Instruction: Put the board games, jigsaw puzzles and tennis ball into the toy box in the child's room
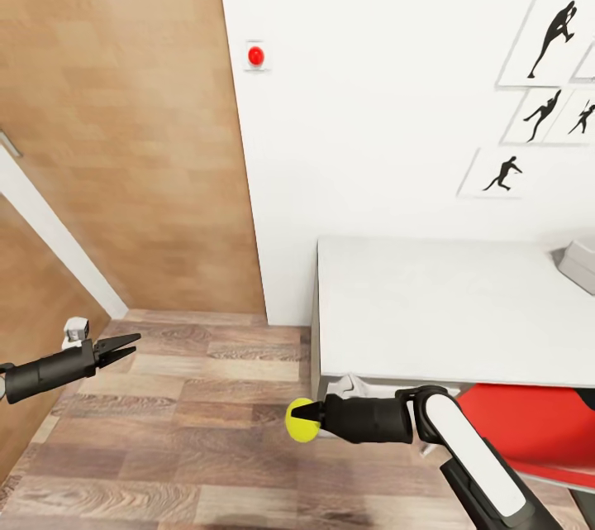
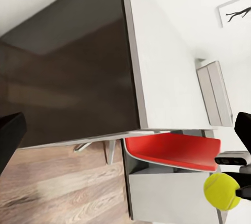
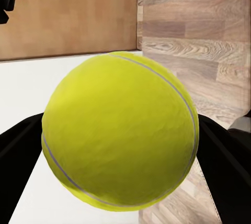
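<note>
The right gripper (image 1: 307, 419) is stretched out level from a bent elbow, just off the near corner of the table (image 1: 430, 315) and above the plank floor (image 1: 190, 431), and the tennis ball (image 1: 302, 420) is pinched between its two fingers. The left gripper (image 1: 124, 343) is held level over the floor well apart from it, with its fingers a little spread and nothing between them. Farther away, the toy box (image 1: 578, 265) is cut off by the picture's edge at the table's far right, a red chair (image 1: 529, 431) is partly hidden under the table, and no writing can be read.

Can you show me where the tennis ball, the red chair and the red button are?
tennis ball (image 1: 302, 420), head view, middle of ball.
red chair (image 1: 529, 424), head view, seat top.
red button (image 1: 255, 56), head view, button centre.
</note>
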Motion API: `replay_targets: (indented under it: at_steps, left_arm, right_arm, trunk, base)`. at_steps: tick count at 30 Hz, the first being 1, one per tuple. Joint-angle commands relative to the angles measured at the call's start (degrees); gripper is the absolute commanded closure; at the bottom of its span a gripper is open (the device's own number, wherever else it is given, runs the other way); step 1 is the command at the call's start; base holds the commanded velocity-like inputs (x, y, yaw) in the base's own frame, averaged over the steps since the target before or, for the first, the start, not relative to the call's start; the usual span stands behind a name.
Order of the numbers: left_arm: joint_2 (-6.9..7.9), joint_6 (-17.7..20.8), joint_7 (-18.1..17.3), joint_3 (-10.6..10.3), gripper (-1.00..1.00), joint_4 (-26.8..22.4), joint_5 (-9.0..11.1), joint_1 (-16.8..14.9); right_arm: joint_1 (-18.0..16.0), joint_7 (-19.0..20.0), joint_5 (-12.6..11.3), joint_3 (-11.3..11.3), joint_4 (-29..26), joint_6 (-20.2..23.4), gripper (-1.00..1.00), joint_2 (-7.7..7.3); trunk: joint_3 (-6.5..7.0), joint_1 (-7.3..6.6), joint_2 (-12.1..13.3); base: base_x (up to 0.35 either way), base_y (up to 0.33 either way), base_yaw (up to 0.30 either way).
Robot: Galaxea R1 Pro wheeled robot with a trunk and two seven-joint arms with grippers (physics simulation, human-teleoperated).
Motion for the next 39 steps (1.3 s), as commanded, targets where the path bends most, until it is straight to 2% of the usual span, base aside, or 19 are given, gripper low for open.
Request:
replay_targets:
  at_steps: [1, 29, 39]
  left_arm:
    - [0.04, 0.4, -0.2, -0.4, -1.0, 0.0, 0.6, -0.2]
    - [-0.13, 0.4, 0.1, -0.4, -1.0, 0.0, 0.6, -0.2]
    - [-0.11, 0.4, -0.1, -0.4, -1.0, 0.0, 0.6, -0.2]
  right_arm:
    - [-0.1, -0.6, -0.4, 0.1, -0.1, 0.0, 1.0, -0.04]
    - [0.0, -0.6, 0.0, 0.1, -0.1, 0.0, 1.0, 0.29]
    - [0.0, -0.6, 0.0, 0.2, 0.0, 0.0, 1.0, 0.3]
  trunk:
    - [-0.02, 0.04, -0.1]
    - [2.64, 0.04, -0.1]
    - [3.59, 0.04, -0.1]
  base:
    - [0.0, 0.0, 0.0]
    - [-0.05, 0.0, 0.061]
    - [-0.168, 0.0, 0.07]
